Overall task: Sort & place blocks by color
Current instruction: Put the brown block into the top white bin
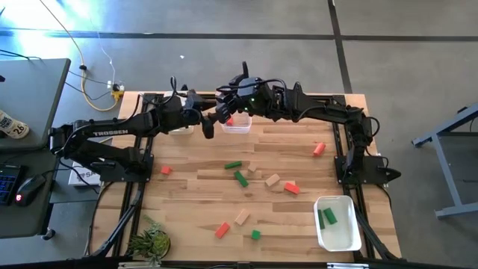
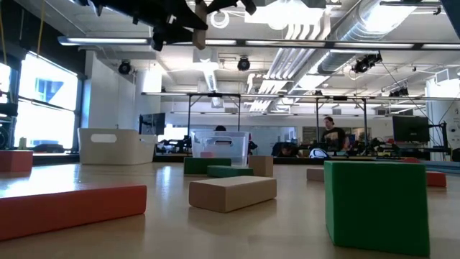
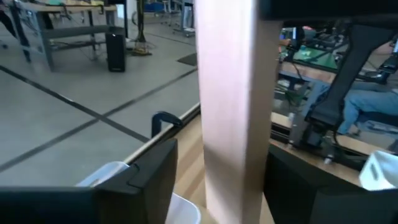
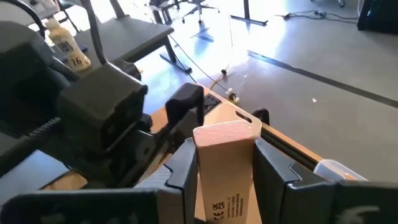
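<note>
Left gripper (image 1: 208,124): jaws are being kept either side of the plain wood bar (image 1: 219,113), though contact cannot be confirmed.
Bar appearance: light, unpainted, elongated; printed marks are being shown on one face.
Bar location: above the table's far edge, beside the clear tub (image 1: 237,124).
Bar axis: its long side is being held toward the left gripper.
Right gripper (image 1: 222,112): clamped on the bar.

Two black jointed arms; white TROSSEN lettering; black looping cables
</note>
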Robot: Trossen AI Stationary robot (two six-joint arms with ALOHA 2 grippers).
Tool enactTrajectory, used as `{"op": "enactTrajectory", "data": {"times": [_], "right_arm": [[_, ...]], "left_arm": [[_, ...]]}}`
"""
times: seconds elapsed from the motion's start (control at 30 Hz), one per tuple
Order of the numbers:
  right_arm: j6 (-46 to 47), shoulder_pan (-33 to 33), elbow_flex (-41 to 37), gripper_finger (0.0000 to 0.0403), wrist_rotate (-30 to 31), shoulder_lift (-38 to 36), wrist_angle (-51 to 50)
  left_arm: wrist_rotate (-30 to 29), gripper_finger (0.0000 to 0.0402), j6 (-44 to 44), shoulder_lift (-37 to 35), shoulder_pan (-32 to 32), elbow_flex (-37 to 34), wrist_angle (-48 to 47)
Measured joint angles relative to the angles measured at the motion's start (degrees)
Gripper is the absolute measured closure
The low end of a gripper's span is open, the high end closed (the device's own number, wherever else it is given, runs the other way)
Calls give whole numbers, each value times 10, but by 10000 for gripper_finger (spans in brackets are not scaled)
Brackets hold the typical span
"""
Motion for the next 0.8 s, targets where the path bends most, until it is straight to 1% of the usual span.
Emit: {"op": "enactTrajectory", "data": {"times": [0.17,0.27,0.37,0.43,0.5,0.6,0.7,0.8], "right_arm": [[-9,-7,0,312,-13,0,7],[-13,-15,0,312,-27,0,6],[-14,-19,0,315,-27,0,7],[-28,-19,0,332,-40,0,1],[-43,-21,0,340,-49,0,3],[-55,-25,0,352,-56,0,3],[-71,-29,0,366,-50,0,3],[-93,-31,0,379,-50,0,2]], "left_arm": [[-2,250,9,0,10,0,5],[-2,283,10,0,17,0,5],[-2,317,20,0,22,0,5],[-2,340,27,0,25,0,5],[-6,356,27,0,26,0,5],[-4,371,27,0,24,0,4],[-4,371,27,0,25,0,-3],[-16,371,28,0,25,0,-15]]}}
